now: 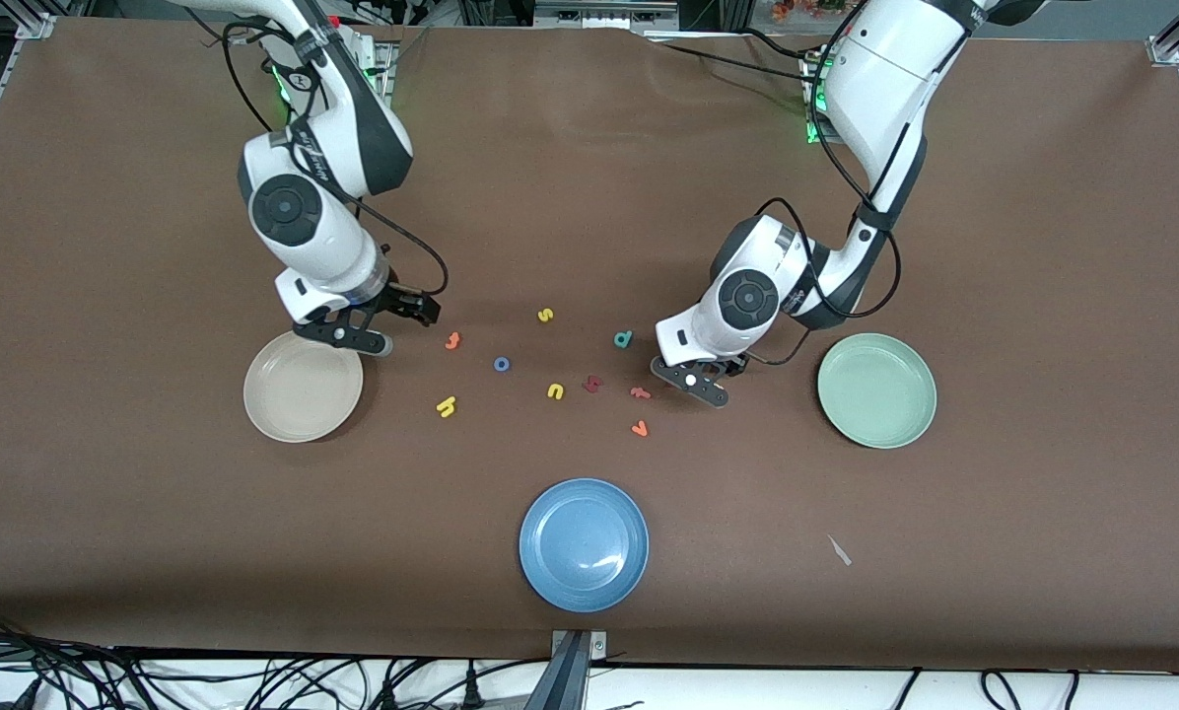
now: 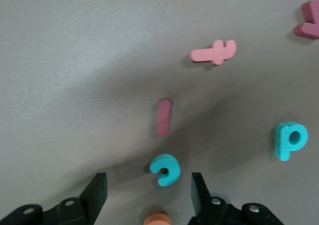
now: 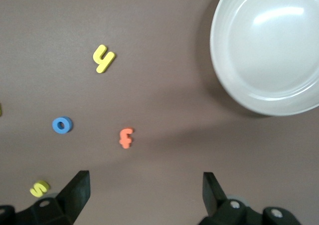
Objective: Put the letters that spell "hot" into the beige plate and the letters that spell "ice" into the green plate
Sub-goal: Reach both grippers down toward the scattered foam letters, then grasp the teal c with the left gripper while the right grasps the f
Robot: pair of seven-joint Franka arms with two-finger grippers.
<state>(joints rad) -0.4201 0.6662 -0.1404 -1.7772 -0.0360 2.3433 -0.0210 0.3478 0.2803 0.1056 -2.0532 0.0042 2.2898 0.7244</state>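
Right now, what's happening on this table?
The left end effector is low over the table, fingers apart on either side of the teal "c", not yet gripping it. The right end effector hovers open by the beige plate, holding nothing. The beige plate and the green plate hold no letters yet.

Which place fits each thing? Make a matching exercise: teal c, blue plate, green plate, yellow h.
1 teal "c"
2 blue plate
3 green plate
4 yellow "h"

A nearest the front camera
B beside the beige plate
C between the open jaws of the left gripper
D at the left arm's end of the table

Pairs: 1-C, 2-A, 3-D, 4-B
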